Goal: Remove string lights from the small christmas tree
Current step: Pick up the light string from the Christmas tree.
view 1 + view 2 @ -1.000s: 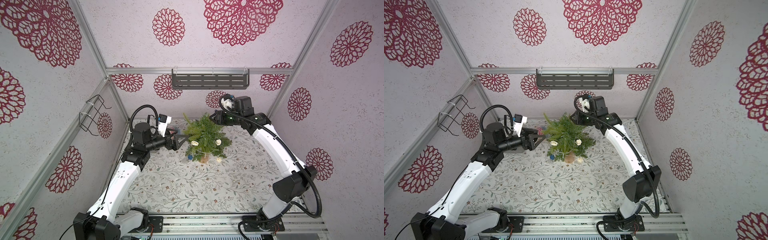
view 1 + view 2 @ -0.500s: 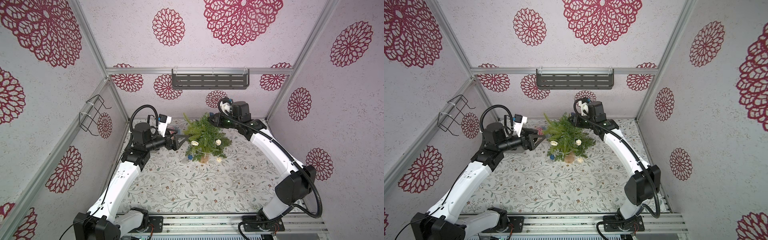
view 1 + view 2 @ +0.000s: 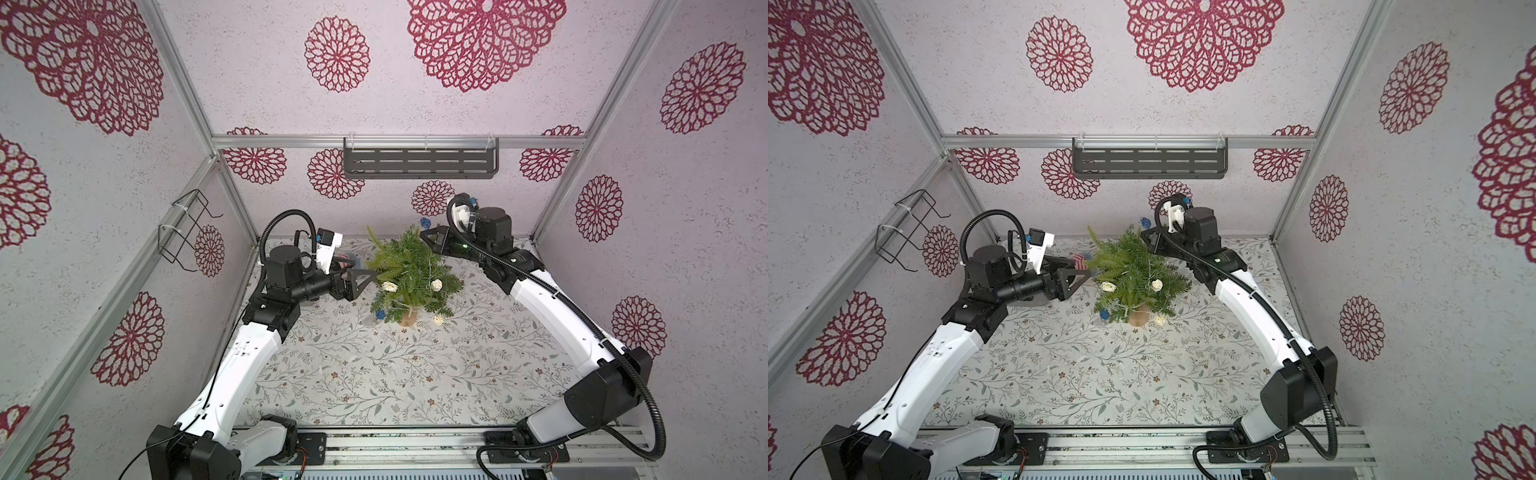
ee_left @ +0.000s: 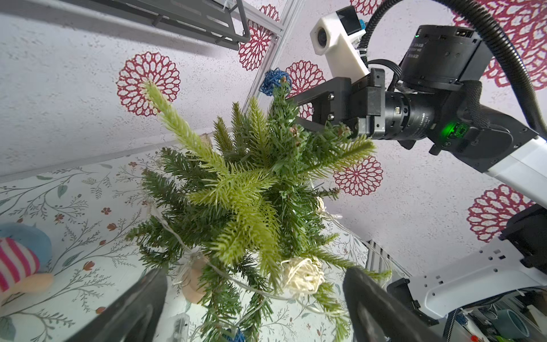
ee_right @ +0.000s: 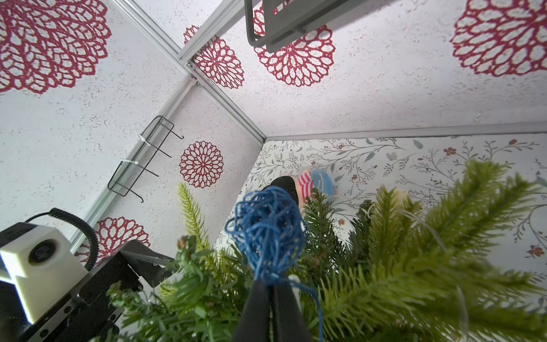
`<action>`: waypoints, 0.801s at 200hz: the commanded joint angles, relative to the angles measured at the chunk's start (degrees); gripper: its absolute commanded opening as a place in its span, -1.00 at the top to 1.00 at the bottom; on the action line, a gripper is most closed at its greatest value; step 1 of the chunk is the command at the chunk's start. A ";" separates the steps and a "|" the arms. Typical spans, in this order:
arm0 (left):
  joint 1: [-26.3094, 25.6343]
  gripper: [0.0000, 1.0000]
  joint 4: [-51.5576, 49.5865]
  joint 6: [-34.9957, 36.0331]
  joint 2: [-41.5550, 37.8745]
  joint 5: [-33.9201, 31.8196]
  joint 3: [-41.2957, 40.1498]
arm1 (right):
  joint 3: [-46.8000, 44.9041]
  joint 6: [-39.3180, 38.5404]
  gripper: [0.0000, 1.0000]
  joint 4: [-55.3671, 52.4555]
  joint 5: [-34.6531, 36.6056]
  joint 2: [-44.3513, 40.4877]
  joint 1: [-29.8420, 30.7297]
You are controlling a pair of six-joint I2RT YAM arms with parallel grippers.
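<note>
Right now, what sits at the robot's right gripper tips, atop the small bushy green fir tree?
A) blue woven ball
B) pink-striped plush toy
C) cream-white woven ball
A: the right gripper, jaws closed, pinches the base of the blue woven ball atop the green fir tree.

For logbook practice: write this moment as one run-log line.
left gripper open beside small christmas tree | right gripper shut on string lights at treetop

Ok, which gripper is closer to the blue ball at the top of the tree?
Right. The right gripper is at the blue ball, jaws shut on its lower strands; the left gripper hangs open beside the tree, at its side branches, lower down.
</note>
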 commanded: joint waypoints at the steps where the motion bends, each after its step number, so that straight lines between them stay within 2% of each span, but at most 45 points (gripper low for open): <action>1: -0.53 -0.95 -0.54 0.34 0.23 0.14 0.94 | -0.74 0.22 0.91 4.03 2.87 -3.23 0.03; 83: -0.88 -0.95 -0.54 -0.36 0.94 0.32 1.59 | -5.70 -2.41 0.93 8.49 6.70 -8.29 0.05; 160: -1.42 -0.95 -1.61 -1.74 0.70 0.45 2.66 | -5.46 -3.39 0.98 8.72 6.47 -10.93 0.02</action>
